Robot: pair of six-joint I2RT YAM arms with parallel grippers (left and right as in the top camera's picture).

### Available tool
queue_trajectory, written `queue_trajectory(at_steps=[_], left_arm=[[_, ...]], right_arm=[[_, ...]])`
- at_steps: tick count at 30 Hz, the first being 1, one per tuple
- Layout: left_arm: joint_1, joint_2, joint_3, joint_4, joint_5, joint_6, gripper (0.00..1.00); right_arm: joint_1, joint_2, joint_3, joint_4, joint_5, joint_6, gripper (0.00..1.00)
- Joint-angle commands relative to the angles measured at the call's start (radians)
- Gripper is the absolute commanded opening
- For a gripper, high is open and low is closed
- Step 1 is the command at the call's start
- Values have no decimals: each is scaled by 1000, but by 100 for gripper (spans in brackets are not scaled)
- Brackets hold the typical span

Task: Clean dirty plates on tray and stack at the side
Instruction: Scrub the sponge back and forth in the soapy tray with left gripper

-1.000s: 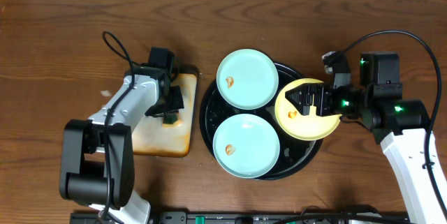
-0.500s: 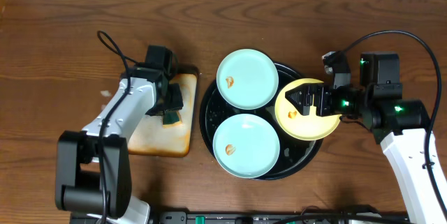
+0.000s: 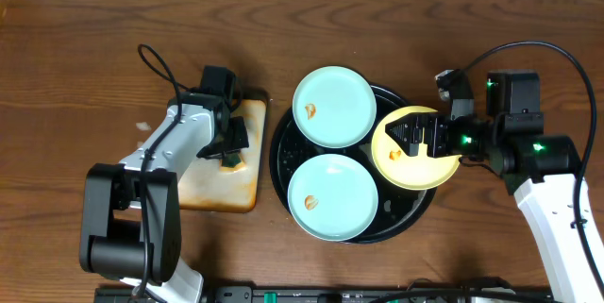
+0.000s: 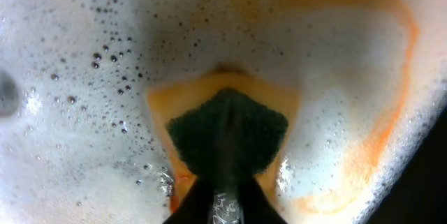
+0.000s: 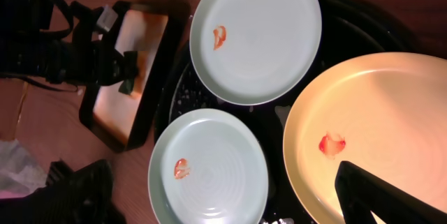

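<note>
The large black tray holds two mint-green plates, one at the back and one at the front, each with an orange smear. My right gripper is open high above the yellow plate, which lies tilted over the tray's right side. In the right wrist view a black finger lies over the yellow plate beside its smear. My left gripper is shut on a green sponge, pressed into the foamy small tray.
The small rectangular orange-stained tray stands left of the black tray, almost touching it, and also shows in the right wrist view. Bare wooden table lies to the far left, at the back and right of the black tray.
My left arm shifted slightly over the small tray and came back, sponge still gripped. My right arm, the yellow plate and the mint plates have not moved.
</note>
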Motion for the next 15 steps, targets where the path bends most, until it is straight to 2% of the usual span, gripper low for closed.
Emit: queue_trajectory(at_steps=[1,8,15], left_arm=[[-2,22,-9,3,-12,-4,7],[-2,-6,37,-44,14,-4,8],[-2,-126,109,-102,23,-4,8]], right_arm=[[-8,0,10,-2,-5,11,99],[-8,0,10,-2,-5,11,99],[-8,0,10,-1,-5,11,99]])
